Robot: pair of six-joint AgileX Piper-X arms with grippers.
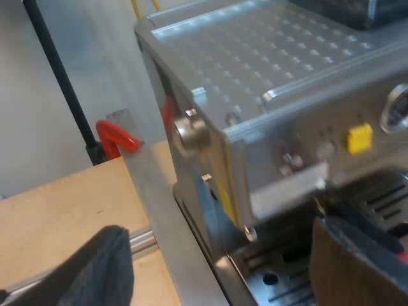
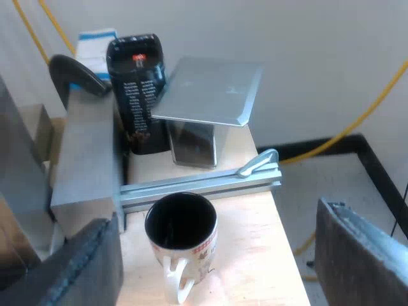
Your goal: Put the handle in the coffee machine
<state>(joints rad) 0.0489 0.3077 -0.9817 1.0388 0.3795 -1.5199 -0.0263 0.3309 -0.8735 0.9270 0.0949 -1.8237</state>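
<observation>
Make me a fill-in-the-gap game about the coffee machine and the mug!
1. The square button on the coffee machine is coloured ___.
2. The mug stands on a table made of ___.
3. The inside of the mug is coloured ___.
4. The clamp at the table's edge is coloured ___.

Missing words: yellow, wood, black, red.

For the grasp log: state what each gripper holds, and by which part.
Nothing held: left gripper open at the machine's front, right gripper open over the mug.
</observation>
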